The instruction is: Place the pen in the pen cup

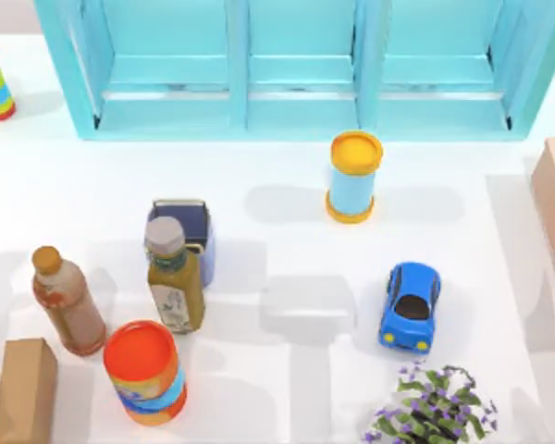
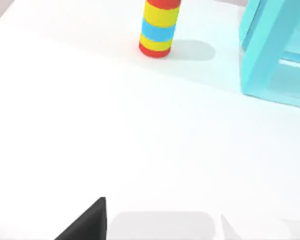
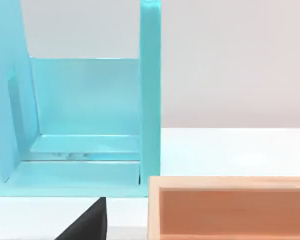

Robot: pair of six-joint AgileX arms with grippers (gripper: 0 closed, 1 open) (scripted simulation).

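Pen cup (image 1: 183,218): squarish, rounded corners, smooth periwinkle walls, dark navy interior; upright at table (image 1: 287,388) left-centre, touching-close behind olive glass-like bottle (image 1: 174,277). Brown bottle (image 1: 67,301) and orange-lidded striped can (image 1: 145,372) nearby. Light-blue cylinder (image 1: 353,178) with yellow lid well apart. Gripper finger state: cannot tell.

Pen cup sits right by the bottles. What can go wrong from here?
1. The taller olive bottle stands against the pen cup and covers part of its opening from above; an arm coming down may well tip it.
2. The brown bottle and orange-lidded can crowd the same side, so a sideways approach from there likely clips one.
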